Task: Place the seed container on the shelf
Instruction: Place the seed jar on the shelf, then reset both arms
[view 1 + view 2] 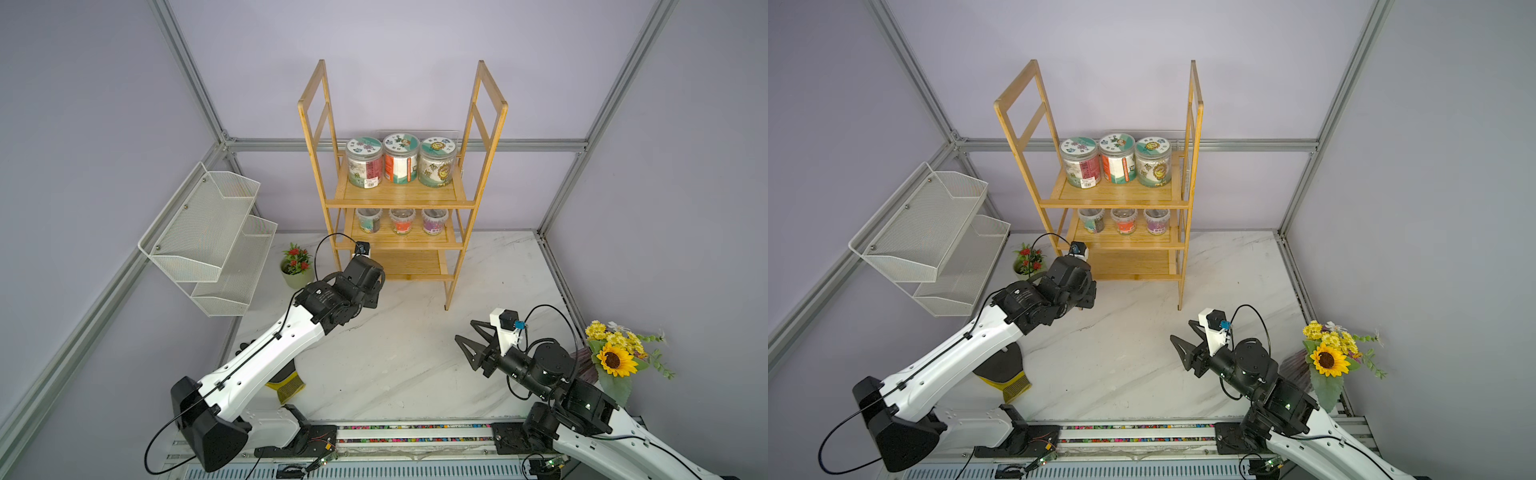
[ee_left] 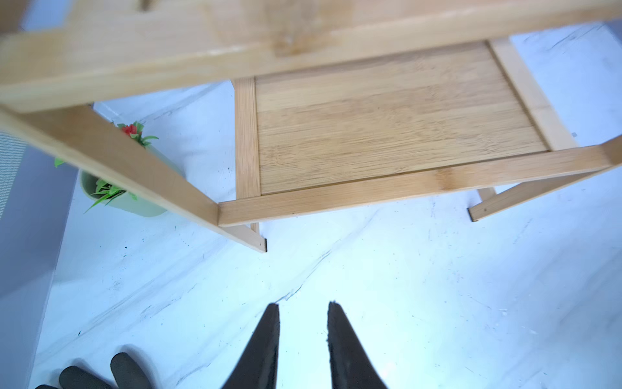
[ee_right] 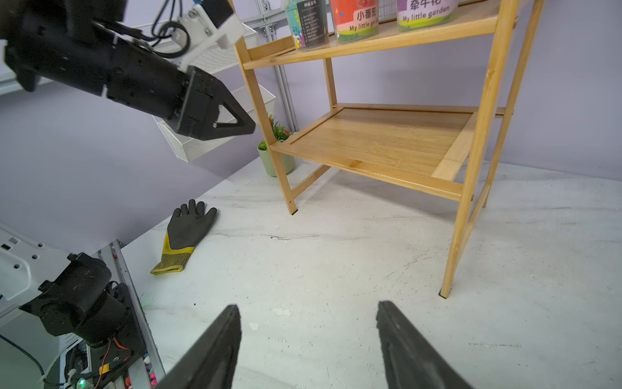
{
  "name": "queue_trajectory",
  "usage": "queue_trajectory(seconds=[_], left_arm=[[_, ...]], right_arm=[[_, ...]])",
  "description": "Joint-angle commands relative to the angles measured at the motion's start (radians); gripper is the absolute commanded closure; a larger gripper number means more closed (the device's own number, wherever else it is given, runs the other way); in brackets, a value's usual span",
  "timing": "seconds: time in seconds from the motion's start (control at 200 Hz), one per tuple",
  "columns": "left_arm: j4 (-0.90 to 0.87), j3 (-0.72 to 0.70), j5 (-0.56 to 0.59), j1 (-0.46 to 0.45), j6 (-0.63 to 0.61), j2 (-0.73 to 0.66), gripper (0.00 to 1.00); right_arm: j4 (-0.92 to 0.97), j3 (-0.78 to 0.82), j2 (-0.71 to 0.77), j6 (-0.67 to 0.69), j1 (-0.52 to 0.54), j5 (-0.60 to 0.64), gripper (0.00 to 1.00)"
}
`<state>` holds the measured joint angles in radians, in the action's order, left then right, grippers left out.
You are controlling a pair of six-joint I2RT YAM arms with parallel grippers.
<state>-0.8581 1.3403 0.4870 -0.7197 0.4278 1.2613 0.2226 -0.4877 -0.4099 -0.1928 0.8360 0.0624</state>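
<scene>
The bamboo shelf (image 1: pixel 399 197) (image 1: pixel 1117 196) stands at the back of the marble table. Three small seed containers (image 1: pixel 402 220) (image 3: pixel 353 15) labelled "My little garden" sit on its middle tier. The bottom tier (image 2: pixel 387 128) (image 3: pixel 380 138) is bare. My left gripper (image 2: pixel 303 304) (image 3: pixel 249 128) hangs over the table just in front of the shelf's left leg. Its fingers are drawn close together with nothing between them. My right gripper (image 1: pixel 464 329) (image 1: pixel 1180 329) (image 3: pixel 308 304) is open and empty, low over the table at the front right of the shelf.
Three large jars (image 1: pixel 401 164) fill the top tier. A white wire basket (image 1: pixel 212 232) hangs on the left wall. A small potted plant (image 1: pixel 296 266) stands by the shelf's left leg. A black and yellow glove (image 3: pixel 188 232) lies under my left arm. A sunflower bouquet (image 1: pixel 615 357) stands far right.
</scene>
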Motion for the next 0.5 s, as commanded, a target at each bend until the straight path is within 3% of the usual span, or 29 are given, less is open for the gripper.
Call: queue_trajectory(seconds=[0.0,0.22,0.495], left_arm=[[0.011,0.012,0.054,-0.023,0.011,-0.068,0.76],[0.071,0.008,0.081,-0.035,-0.015,-0.109,0.84],[0.305,-0.040,0.065,-0.035,-0.079,-0.149,0.94]], right_arm=[[-0.043,-0.009,-0.007,0.009,0.003,0.001,0.32],[-0.035,-0.017,-0.001,0.006,0.004,0.007,0.33],[-0.019,-0.026,0.009,0.003,0.004,0.014,0.33]])
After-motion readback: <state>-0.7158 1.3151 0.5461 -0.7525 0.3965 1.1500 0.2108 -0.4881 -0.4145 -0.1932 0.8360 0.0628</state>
